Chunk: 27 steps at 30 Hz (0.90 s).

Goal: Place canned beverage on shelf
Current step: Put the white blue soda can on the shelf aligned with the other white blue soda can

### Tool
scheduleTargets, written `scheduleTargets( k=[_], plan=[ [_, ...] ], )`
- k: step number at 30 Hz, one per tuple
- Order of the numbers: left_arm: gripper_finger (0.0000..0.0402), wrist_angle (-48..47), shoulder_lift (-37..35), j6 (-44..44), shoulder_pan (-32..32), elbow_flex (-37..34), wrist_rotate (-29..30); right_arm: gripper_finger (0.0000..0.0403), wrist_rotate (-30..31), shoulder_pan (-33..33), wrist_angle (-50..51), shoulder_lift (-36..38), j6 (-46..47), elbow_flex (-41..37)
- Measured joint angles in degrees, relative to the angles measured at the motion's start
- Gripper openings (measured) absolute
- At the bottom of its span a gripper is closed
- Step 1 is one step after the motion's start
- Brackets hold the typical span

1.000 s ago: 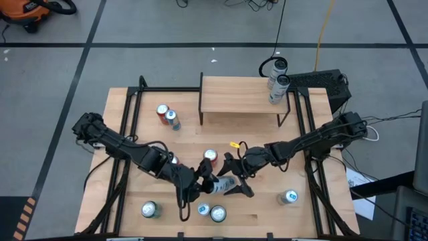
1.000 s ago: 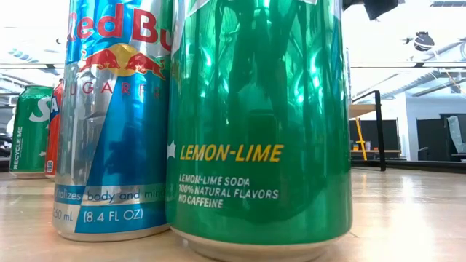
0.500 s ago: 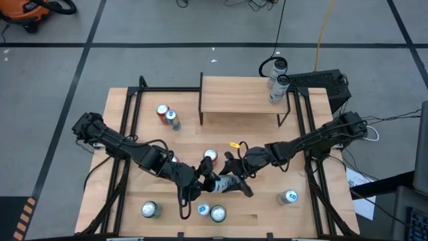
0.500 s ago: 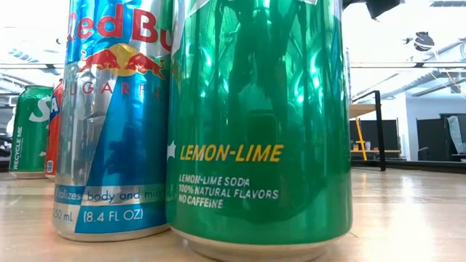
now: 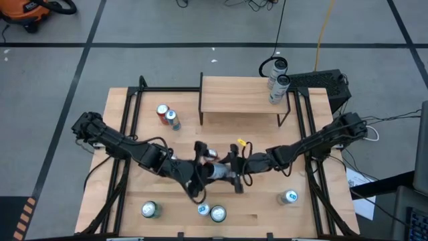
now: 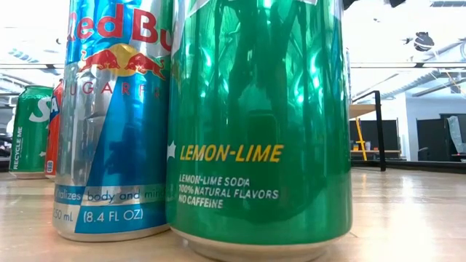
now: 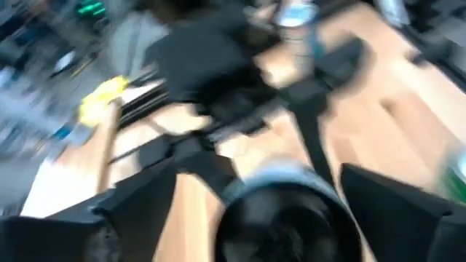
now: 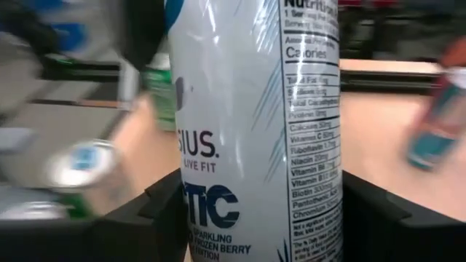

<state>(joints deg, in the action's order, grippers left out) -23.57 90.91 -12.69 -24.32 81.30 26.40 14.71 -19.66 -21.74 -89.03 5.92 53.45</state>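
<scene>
A white canned beverage [image 5: 217, 173] lies on its side between my two grippers at mid-table, in front of a standing red can [image 5: 210, 155]. My right gripper [image 5: 231, 174] is shut on it, and its label fills the right wrist view [image 8: 255, 109]. My left gripper [image 5: 202, 171] is open. Its fingers stand on either side of the can's dark round end [image 7: 284, 218]. The shelf [image 5: 241, 95], a light-wood board on black supports, stands at the table's far side with two cans standing on its right end. My right gripper pinches the can's body [image 8: 240, 207] between its two fingers [image 8: 164, 211], coming level from the table's right. The fingers lie across the can. The can lies on its side, its length running left to right. My left gripper: I cannot tell whether its fingers [image 7: 145, 211] touch the can's end.
A red can [image 5: 162, 112] and a blue can [image 5: 172, 119] stand at the far left. Three cans [image 5: 148, 209] [image 5: 202, 210] [image 5: 218, 213] stand near the front edge and one [image 5: 289, 197] at the right. Two tall cans stand on the shelf's right end. A Red Bull can [image 6: 113, 116] and a green can [image 6: 258, 116] fill the low view.
Both grippers have moved toward the table's far edge and a little left, carrying the white can, which has gone from slanted to lying left to right. My left gripper has turned so that its fingers stand on either side of the can's end.
</scene>
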Motion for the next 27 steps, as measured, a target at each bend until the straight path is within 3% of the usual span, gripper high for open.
scheduleTargets(
  k=[12, 19, 27],
  plan=[
    [0.0379, 0.7, -0.3, 13.0, 1.1, -2.1, 3.1, 0.0243, 30.1, -6.6, -7.3, 0.0, -8.0, -0.1],
    [0.0379, 21.2, -0.3, 12.0, 2.4, -12.1, 5.3, 0.0243, 30.6, -7.8, -30.9, 0.1, -16.0, -8.6],
    [0.0379, 49.9, -0.4, 3.4, 3.6, -20.3, 4.1, 0.0243, 28.6, -7.8, -58.2, 0.1, -23.3, -22.2]
  ],
)
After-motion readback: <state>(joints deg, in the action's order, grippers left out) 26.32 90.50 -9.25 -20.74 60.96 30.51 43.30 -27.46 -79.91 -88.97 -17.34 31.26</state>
